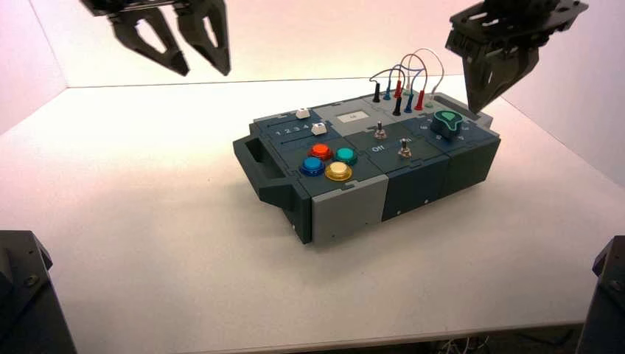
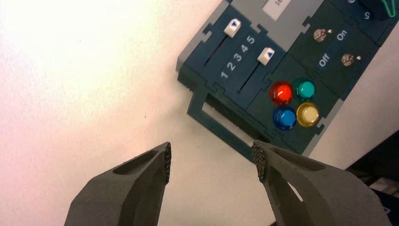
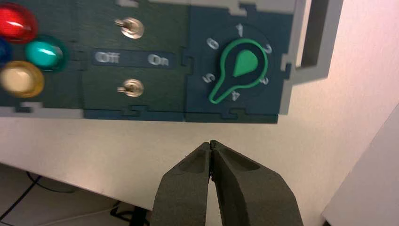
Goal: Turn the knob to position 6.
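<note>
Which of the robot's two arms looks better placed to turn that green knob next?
The right, I'd judge: its gripper hovers close to the knob at the box's right end. The left gripper hangs beyond the box's other end, nearer the sliders.

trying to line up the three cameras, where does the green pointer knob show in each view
High view: right part of the box, just below the right gripper.
Left wrist view: cut off at the upper right corner, only part of the knob showing.
Right wrist view: upper part, right of centre, whole.
Shared landmark: the teal-green push button.
</note>
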### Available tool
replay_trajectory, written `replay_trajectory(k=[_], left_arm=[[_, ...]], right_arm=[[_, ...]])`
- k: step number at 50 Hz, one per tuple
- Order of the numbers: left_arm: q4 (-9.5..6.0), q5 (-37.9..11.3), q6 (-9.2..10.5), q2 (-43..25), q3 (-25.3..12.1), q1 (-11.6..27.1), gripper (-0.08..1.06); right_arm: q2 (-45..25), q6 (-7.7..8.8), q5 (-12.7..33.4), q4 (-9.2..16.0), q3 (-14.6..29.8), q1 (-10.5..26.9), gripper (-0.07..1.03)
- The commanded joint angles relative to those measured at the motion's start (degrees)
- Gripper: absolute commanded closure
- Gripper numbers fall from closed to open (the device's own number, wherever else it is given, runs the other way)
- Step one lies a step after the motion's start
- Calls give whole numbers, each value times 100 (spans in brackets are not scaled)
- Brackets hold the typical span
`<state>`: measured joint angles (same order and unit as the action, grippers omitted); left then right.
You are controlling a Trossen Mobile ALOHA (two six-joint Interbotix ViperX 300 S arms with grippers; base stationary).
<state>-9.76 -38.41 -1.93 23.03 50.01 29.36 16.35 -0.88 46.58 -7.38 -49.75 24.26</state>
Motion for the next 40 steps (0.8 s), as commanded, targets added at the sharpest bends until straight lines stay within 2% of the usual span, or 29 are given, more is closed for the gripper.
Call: replay_trajectory(k=[1,20,40], left_arm=[[-9,53,-97,-220,-378,62,8],[-9,62,-237,-1063,-800,272,8],[0,79,-316,-1063,-905,272,8]], right_arm=[[-132,-18,-18,0,167,-202,99],[-677,-26,-105,18,325,-343,99],[-1160,0,-211,9,562,-536,99]])
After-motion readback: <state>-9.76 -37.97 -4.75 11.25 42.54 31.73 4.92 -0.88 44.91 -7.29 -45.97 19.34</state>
